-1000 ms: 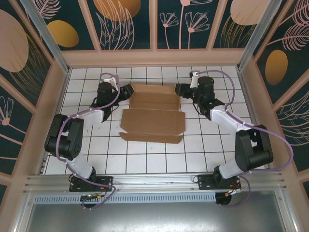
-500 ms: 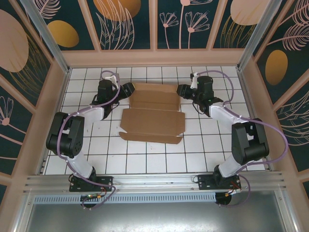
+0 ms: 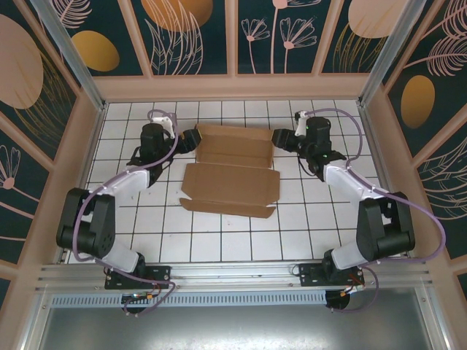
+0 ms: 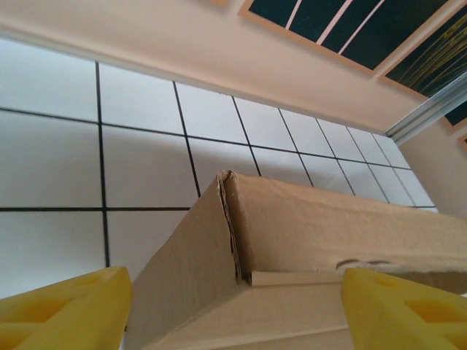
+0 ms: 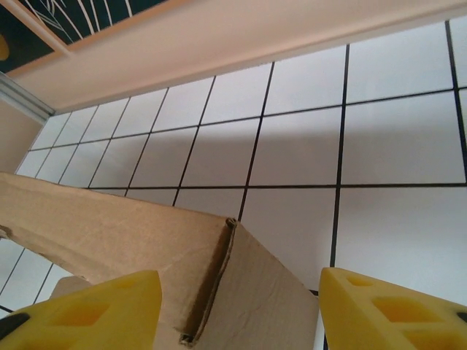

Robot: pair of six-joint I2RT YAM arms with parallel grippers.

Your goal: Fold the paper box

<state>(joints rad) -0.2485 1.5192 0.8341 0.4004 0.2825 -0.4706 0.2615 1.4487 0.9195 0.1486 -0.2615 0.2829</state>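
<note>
place: robot lab test cell, a closed bench enclosure
rig: left arm (image 3: 95, 219) and right arm (image 3: 379, 226) bolted to an aluminium rail (image 3: 233, 273) at the near edge, purple cables (image 3: 430, 233) looped along them
surface: white tiled table (image 3: 219, 240), black grid lines
walls: 3 sides of printed teal leaf panels (image 3: 190, 36) in pale frames
frame: aluminium corner posts (image 3: 67, 51)

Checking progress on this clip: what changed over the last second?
The left pincer and right pincer each edged slightly outward at the far corners of the paper box, and the left arm's elbow swung toward the near left. Nothing was gripped or released: both pincers stay open, straddling the ends of the raised far panel. The box lies where it was.
</note>
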